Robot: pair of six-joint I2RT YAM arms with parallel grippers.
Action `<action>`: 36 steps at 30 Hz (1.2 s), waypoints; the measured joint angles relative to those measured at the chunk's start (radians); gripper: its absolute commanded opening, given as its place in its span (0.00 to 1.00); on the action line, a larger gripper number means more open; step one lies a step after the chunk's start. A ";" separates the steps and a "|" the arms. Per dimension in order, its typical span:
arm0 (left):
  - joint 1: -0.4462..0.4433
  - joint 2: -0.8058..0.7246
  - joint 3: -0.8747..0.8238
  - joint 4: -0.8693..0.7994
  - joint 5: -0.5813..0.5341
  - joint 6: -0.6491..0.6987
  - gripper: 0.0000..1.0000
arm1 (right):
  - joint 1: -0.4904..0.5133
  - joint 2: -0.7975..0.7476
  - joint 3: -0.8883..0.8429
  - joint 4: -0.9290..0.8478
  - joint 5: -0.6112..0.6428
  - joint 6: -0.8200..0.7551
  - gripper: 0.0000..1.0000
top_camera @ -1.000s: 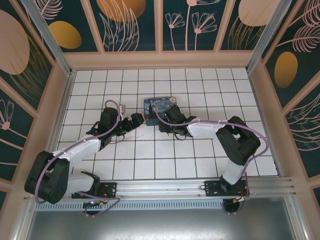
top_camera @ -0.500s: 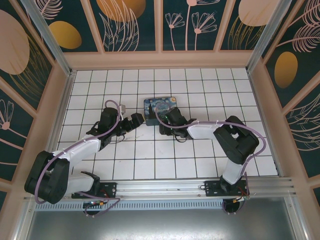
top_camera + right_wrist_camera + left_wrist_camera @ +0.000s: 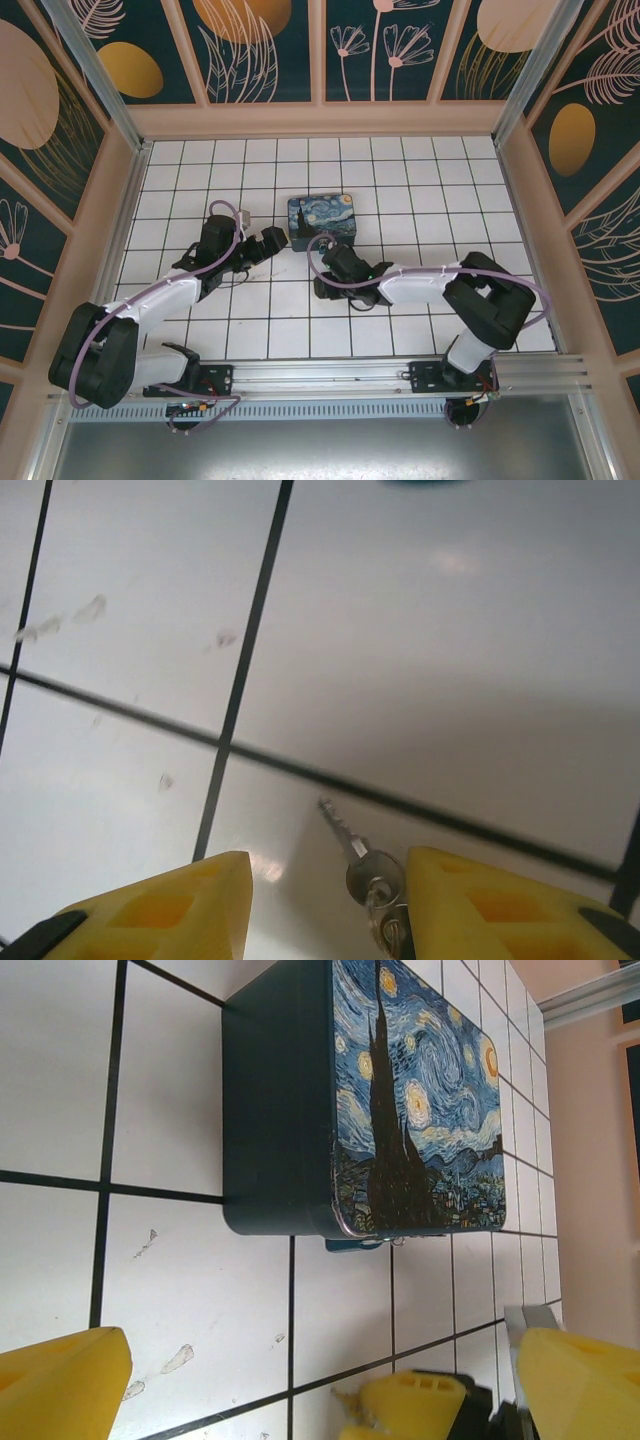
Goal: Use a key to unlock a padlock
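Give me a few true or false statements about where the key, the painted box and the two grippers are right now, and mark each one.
1. The key lies on a white tile between the fingers of the right gripper. True.
2. The left gripper is shut on the key. False: its jaws stand wide open and empty, facing the painted box.
3. The painted box rests on the white tiles. True.
4. The key's blade is pushed into a lock. False: the blade lies bare on the tile, with only a ring at its head.
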 measured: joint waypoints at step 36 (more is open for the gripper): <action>0.000 -0.035 0.000 -0.008 0.001 0.000 0.99 | 0.029 0.041 0.132 -0.223 0.105 -0.170 0.40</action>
